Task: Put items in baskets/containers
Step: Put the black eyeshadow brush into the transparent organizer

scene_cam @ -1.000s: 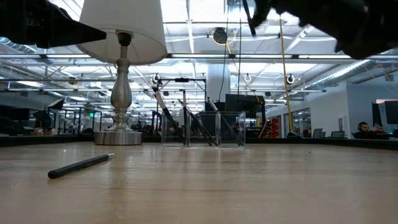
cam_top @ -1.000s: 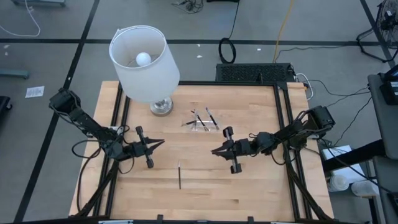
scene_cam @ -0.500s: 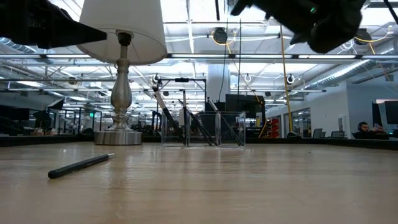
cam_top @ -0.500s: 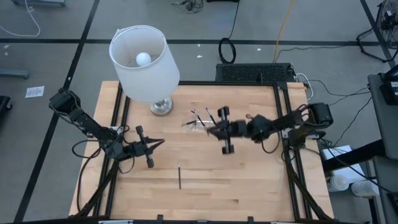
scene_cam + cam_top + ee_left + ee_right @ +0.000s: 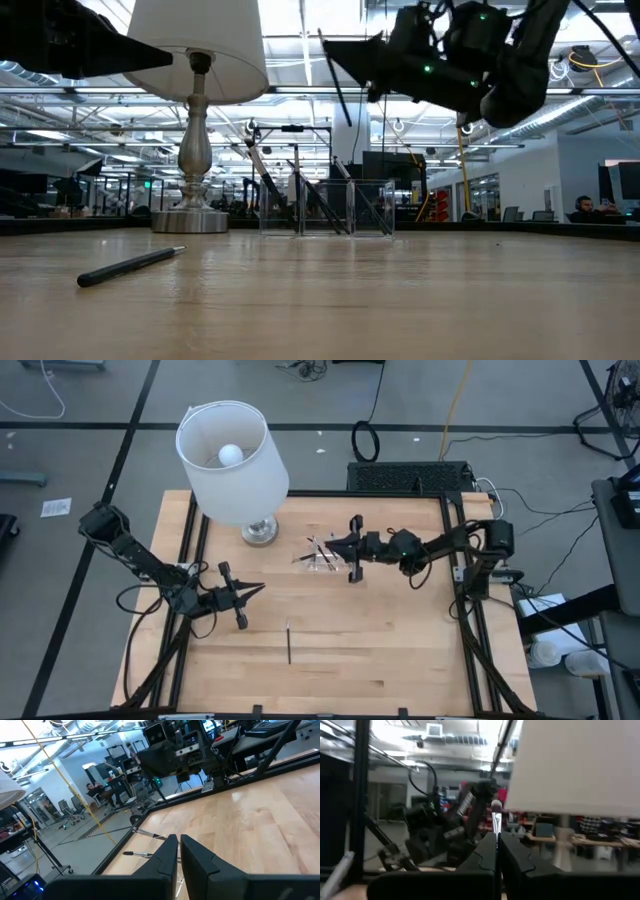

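Observation:
My right gripper (image 5: 342,547) hovers at the transparent tray (image 5: 318,559), shut on a thin dark stick (image 5: 337,88) with a pale brush tip (image 5: 496,805). The tray (image 5: 325,207) sits on the wood right of the lamp base, and several dark sticks (image 5: 312,203) lean inside it against its walls. One more stick (image 5: 290,643) lies flat on the table's near half, also seen as the stick (image 5: 130,266). My left gripper (image 5: 247,592) waits shut above the table's left half, touching nothing; in its wrist view the fingers (image 5: 170,851) stand together. My right gripper pinches the stick's dark shaft (image 5: 331,66) between its two fingers, at their free ends. The fingers (image 5: 487,851) come level from the table's right and lie across the stick. The stick is lifted clear and steeply tilted, with its brush end (image 5: 496,815) beyond the fingertips.
A lamp with a white shade (image 5: 233,458) and a silver base (image 5: 259,532) stands at the far left of the table, close to the tray. A black rail frame (image 5: 452,550) borders the table. Bare wood spreads across the near half around the lone stick.
My right gripper has travelled from the table's middle right toward the far edge and left, ending at the tray, still shut on the stick. The stick went with it, lifted clear the whole way. The left arm and the stick on the table kept still.

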Tool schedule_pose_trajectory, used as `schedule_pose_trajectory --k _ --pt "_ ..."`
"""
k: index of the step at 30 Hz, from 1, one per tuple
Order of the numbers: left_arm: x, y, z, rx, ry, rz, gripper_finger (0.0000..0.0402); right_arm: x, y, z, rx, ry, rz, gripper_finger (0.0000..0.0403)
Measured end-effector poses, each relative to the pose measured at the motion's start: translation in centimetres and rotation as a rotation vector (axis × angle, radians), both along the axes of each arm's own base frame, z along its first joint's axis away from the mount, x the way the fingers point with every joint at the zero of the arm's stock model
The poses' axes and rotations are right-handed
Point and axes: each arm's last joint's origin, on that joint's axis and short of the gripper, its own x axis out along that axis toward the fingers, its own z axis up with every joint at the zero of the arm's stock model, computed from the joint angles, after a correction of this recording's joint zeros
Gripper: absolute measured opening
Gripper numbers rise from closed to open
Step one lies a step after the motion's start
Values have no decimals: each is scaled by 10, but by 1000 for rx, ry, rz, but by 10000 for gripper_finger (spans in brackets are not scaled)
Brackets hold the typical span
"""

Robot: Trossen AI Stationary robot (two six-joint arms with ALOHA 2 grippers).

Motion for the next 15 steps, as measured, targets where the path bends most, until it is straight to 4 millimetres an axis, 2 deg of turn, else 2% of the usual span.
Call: schedule_pose_trajectory --k 4,15 --pt "0 0 0 4 2 1 31 -5 -6 -11 18 36 -42 0" --pt "0 0 0 16 6 2 31 -19 -1 -30 48 110 -234 0"
